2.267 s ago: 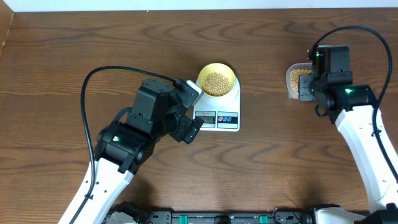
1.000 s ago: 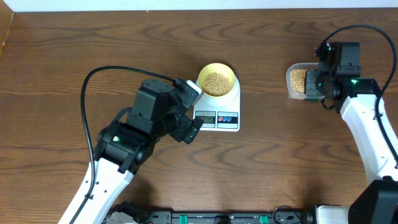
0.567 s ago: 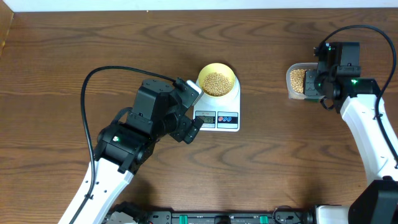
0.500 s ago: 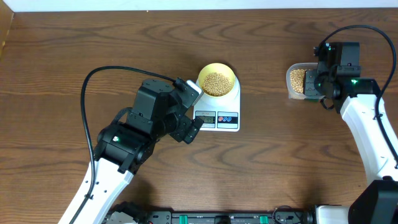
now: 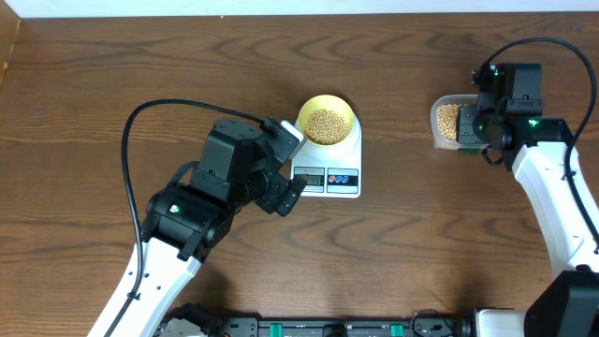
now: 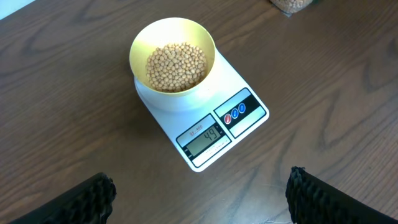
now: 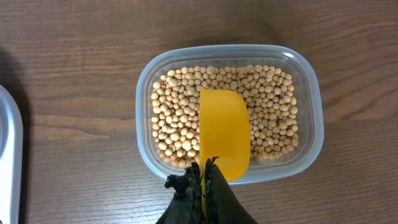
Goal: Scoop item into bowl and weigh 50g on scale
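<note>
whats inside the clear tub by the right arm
Tan beans fill the clear tub, with the yellow scoop, held in the right gripper, over their middle. The scoop hides the beans beneath it, and the beans hide the tub's floor.

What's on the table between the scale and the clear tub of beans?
Nothing. In the overhead view, only bare wood tabletop separates the scale from the clear tub.

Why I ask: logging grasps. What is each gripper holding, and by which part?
Right gripper pinches the scoop at its handle end. Left gripper is open, holding nothing.
</note>
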